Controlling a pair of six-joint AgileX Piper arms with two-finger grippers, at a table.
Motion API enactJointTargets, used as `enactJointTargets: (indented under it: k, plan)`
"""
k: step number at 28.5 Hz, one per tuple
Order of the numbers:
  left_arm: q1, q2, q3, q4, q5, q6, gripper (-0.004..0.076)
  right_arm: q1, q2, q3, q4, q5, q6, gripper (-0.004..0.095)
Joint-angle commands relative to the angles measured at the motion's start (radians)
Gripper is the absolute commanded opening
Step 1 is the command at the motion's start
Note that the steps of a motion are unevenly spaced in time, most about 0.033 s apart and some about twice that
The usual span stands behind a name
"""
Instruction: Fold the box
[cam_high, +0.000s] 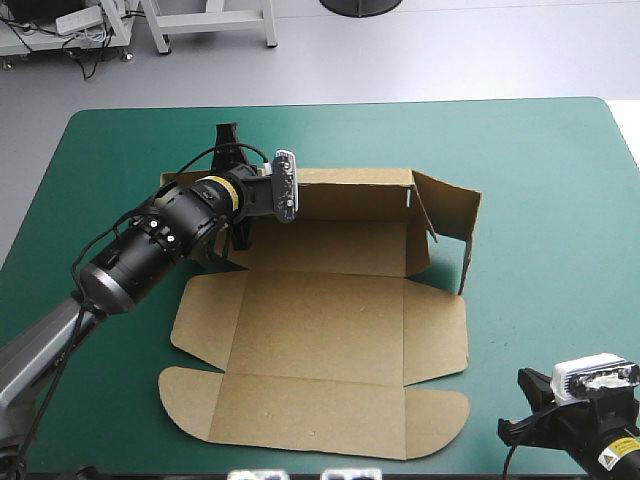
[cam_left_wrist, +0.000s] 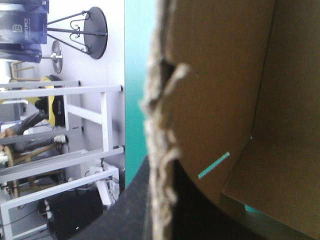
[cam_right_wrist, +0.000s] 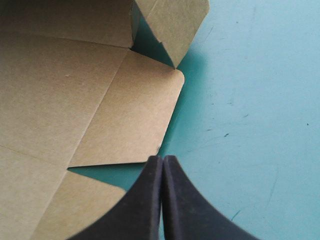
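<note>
The brown box (cam_high: 320, 340) lies on the teal-green table cover (cam_high: 540, 200), mostly flat, base and lid panels spread open. Its far wall (cam_high: 350, 195) stands raised, and the end flap (cam_high: 450, 215) at that wall's right end stands upright too. The left gripper (cam_left_wrist: 159, 200) is at the far wall's left end, pinching the board edge; one black finger (cam_left_wrist: 131, 210) presses against it. The right gripper (cam_right_wrist: 162, 161) sits just off the box's near right corner, fingers pressed together, holding nothing.
</note>
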Motion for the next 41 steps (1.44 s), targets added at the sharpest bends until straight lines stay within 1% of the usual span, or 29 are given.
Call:
enactJointTargets:
  k: [1, 4, 7, 12, 19, 25, 29, 32, 36, 37, 38, 39, 41]
  plan:
    - [-0.006, -0.031, 0.016, 0.192, -0.075, -0.143, -0.001, 0.006, 0.01, -0.023, 0.019, -0.114, 0.035, -0.0017]
    - [-0.006, -0.031, 0.052, 0.341, -0.108, -0.255, -0.001, 0.006, 0.014, -0.023, 0.019, -0.177, 0.106, -0.0017]
    - [-0.006, -0.023, 0.058, 0.441, -0.11, -0.343, -0.001, 0.006, 0.037, -0.027, 0.019, -0.232, 0.121, -0.0017]
    - [-0.006, -0.002, 0.06, 0.522, -0.11, -0.359, -0.001, 0.006, 0.152, -0.091, 0.019, -0.261, 0.121, -0.0017]
    - [-0.006, 0.034, 0.062, 0.529, -0.103, -0.359, -0.001, 0.006, 0.404, -0.294, 0.015, -0.335, 0.073, -0.0017]
    - [-0.006, 0.036, 0.062, 0.533, -0.097, -0.359, -0.001, 0.006, 0.677, -0.538, 0.017, -0.34, 0.024, -0.0017]
    - [-0.006, 0.036, 0.062, 0.533, -0.097, -0.366, -0.001, 0.006, 0.889, -0.737, 0.017, -0.336, 0.011, -0.0017]
    - [-0.006, 0.036, 0.062, 0.533, -0.095, -0.382, -0.001, 0.006, 1.037, -0.903, 0.029, -0.296, -0.004, -0.0017]
    - [-0.006, 0.036, 0.062, 0.533, -0.094, -0.385, -0.001, 0.004, 1.24, -1.131, 0.076, -0.185, -0.039, -0.0018]
    - [-0.006, 0.036, 0.062, 0.533, -0.094, -0.39, -0.001, -0.013, 1.335, -1.253, 0.131, -0.117, -0.06, -0.0018]
    - [-0.006, 0.036, 0.062, 0.533, -0.094, -0.39, -0.001, -0.025, 1.388, -1.334, 0.178, -0.074, -0.073, -0.0018]
    - [-0.006, 0.036, 0.062, 0.533, -0.094, -0.39, -0.001, -0.055, 1.489, -1.45, 0.279, 0.006, -0.096, -0.0018]
    - [-0.006, 0.036, 0.062, 0.533, -0.094, -0.39, -0.001, -0.09, 1.585, -1.567, 0.395, 0.095, -0.118, -0.0018]
